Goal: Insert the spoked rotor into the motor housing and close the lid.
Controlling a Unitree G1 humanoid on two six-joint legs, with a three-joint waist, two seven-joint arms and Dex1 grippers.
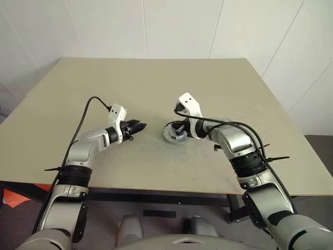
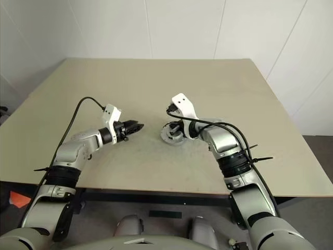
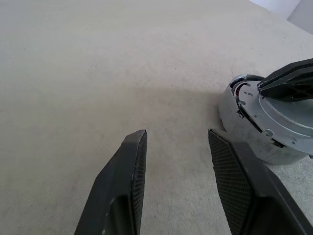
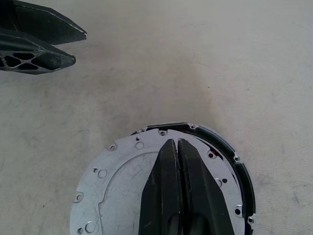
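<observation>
From the head camera I see the motor housing near the table's middle, my right gripper on top of it, my left gripper just beside it. In the left wrist view, my left fingers stand apart, empty. In the right wrist view, my right fingers are pressed together on the lid, which sits slightly askew on the housing. I judge seating remains; I cannot see the rotor.

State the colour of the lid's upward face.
Plain silvery grey lid, clearest in the right wrist view.
</observation>
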